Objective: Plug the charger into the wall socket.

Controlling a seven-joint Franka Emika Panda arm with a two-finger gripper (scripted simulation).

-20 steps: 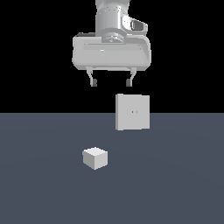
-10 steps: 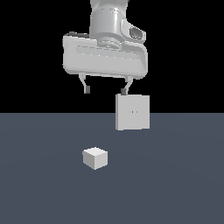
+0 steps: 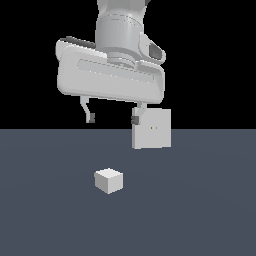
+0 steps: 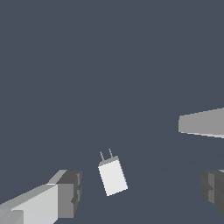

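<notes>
The charger (image 3: 108,180) is a small white cube lying on the dark floor; in the wrist view the charger (image 4: 113,176) shows two thin prongs on one end. The wall socket (image 3: 152,128) is an upright pale grey square plate with two tiny holes at its centre, standing behind and toward the exterior view's right of the charger; its edge shows in the wrist view (image 4: 202,122). My gripper (image 3: 113,119) hangs open well above the charger, holding nothing. One fingertip overlaps the socket's edge in the exterior view.
Dark grey floor (image 3: 200,215) spreads around both objects, with a black background behind. Nothing else stands in view.
The gripper has come nearer to the camera and lower, appearing larger. The charger and socket have stayed in place.
</notes>
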